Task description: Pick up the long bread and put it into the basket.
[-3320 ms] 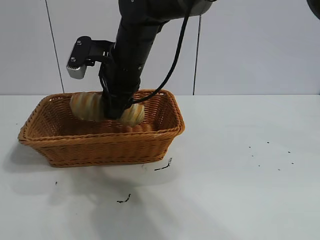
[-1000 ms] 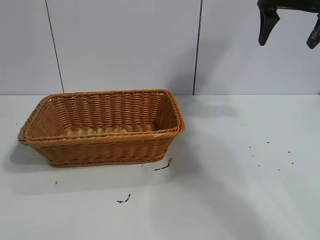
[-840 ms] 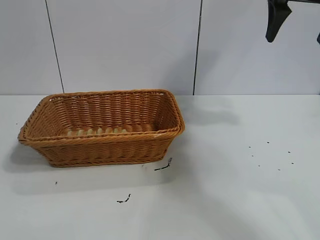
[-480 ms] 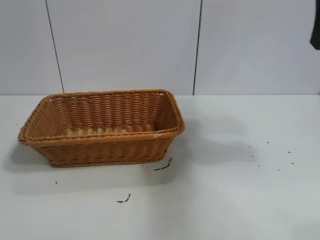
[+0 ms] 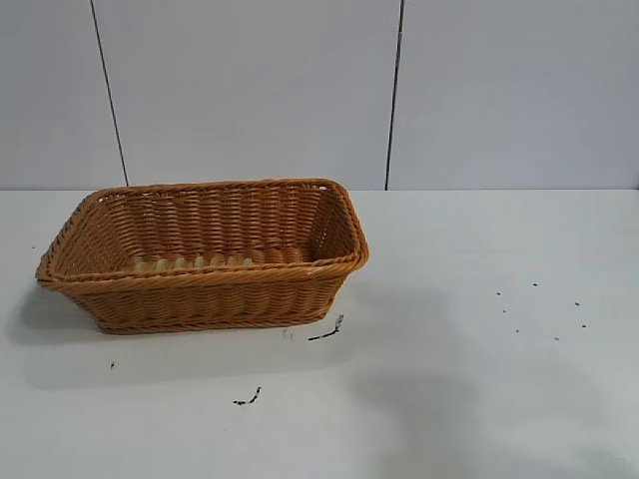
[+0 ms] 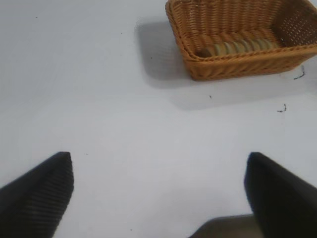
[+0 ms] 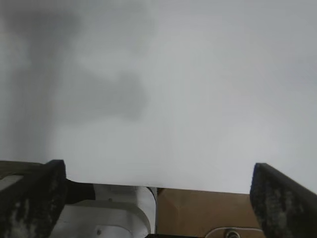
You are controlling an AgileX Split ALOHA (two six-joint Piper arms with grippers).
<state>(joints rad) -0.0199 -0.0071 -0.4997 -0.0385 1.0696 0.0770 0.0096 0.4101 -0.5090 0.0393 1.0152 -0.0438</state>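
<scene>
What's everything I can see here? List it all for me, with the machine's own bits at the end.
basket: one, orange-brown wicker, on the left part of the table.
long bread: one, tan-yellow with ridges, lying inside the basket along its near wall, mostly hidden by the rim.
table: one, white, under everything.
dark specks and scuffs: several, black, on the table in front of the basket and off to the right.
wall panels: pale grey, behind the table.
left hand: one, black, open, above bare table away from the basket.
right hand: one, black, open, holding nothing, out of the exterior view.
</scene>
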